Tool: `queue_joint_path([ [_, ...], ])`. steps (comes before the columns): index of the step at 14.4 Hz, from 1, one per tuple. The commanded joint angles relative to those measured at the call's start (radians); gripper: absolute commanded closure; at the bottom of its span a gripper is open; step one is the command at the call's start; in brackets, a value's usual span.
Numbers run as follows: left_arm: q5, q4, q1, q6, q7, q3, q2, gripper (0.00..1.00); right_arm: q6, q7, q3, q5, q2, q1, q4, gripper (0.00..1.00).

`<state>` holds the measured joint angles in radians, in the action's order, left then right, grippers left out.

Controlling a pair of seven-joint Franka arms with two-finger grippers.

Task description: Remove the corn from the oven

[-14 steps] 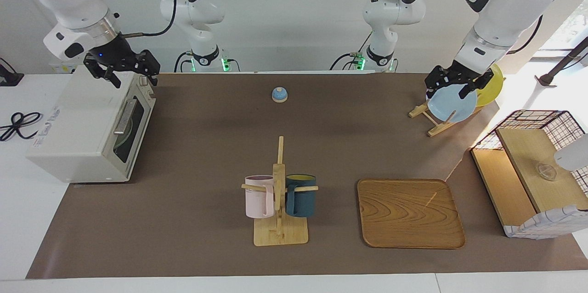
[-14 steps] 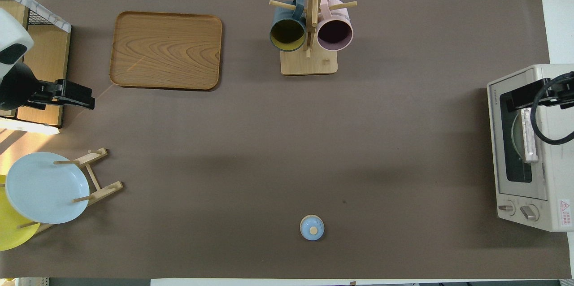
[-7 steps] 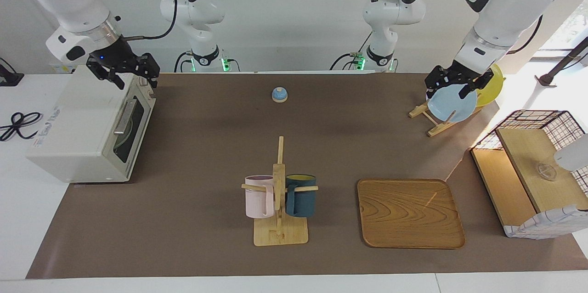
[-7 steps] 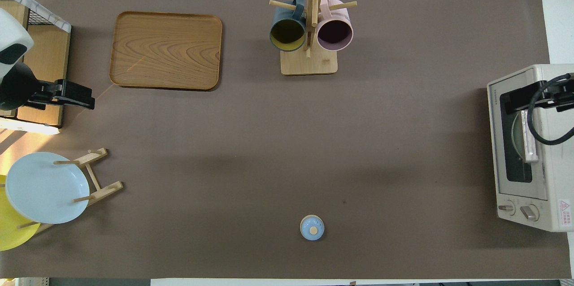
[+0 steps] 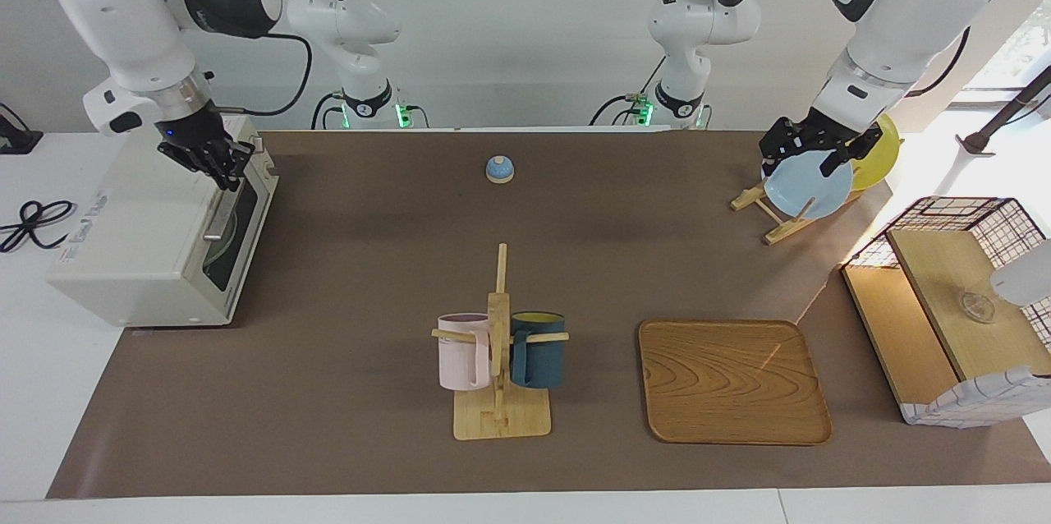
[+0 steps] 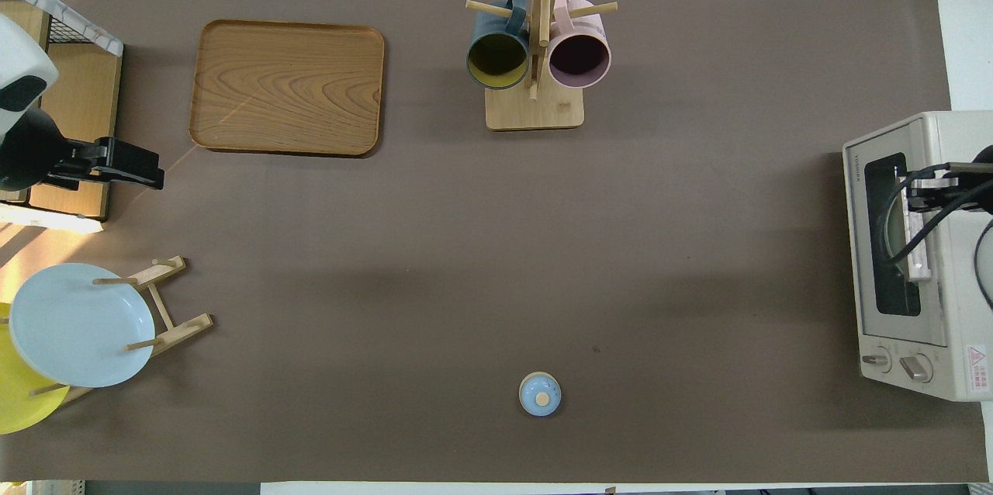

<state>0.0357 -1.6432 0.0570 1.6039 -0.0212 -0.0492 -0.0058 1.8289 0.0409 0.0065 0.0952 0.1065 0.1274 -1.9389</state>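
Note:
The white oven (image 5: 139, 236) (image 6: 962, 301) stands at the right arm's end of the table with its door closed. The corn is hidden; only a pale round shape shows through the dark door window (image 6: 888, 247). My right gripper (image 5: 222, 172) (image 6: 923, 196) is shut, its tips in the air above the metal door handle (image 5: 218, 218) (image 6: 920, 258). My left gripper (image 5: 805, 156) (image 6: 143, 173) waits open high above the table.
A mug rack (image 5: 499, 360) with a pink and a dark blue mug stands mid-table. Beside it lies a wooden tray (image 5: 732, 381). A small blue lid (image 5: 499, 169) sits near the robots. A plate rack and a wire basket (image 5: 952, 302) occupy the left arm's end.
My right gripper turned and dropped from above the oven's top corner toward the door handle, and its fingers closed. The left arm stayed still.

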Motion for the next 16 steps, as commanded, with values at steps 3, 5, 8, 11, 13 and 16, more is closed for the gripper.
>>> queue_joint_path([
  [3,-0.019,-0.01,-0.006,-0.01,0.0,-0.005,-0.019,0.0,0.075,0.024,0.012,0.058,0.038,0.061,-0.115,1.0],
  [5,-0.019,-0.01,-0.006,-0.01,0.0,-0.005,-0.019,0.0,0.076,0.024,0.012,0.073,0.036,0.066,-0.135,1.0],
  [8,-0.019,-0.01,-0.006,-0.01,0.0,-0.005,-0.019,0.0,0.114,0.022,0.013,0.073,0.036,0.083,-0.164,1.0],
  [11,-0.019,-0.01,-0.008,-0.01,0.0,-0.005,-0.019,0.0,0.121,0.02,0.013,0.073,0.027,0.086,-0.167,1.0],
  [13,-0.019,-0.01,-0.006,-0.01,0.0,-0.005,-0.019,0.0,0.121,0.02,0.013,0.073,0.025,0.086,-0.167,1.0],
  [16,-0.019,-0.01,-0.006,-0.01,0.0,-0.005,-0.019,0.0,0.121,0.025,0.013,0.072,0.022,0.084,-0.179,1.0],
])
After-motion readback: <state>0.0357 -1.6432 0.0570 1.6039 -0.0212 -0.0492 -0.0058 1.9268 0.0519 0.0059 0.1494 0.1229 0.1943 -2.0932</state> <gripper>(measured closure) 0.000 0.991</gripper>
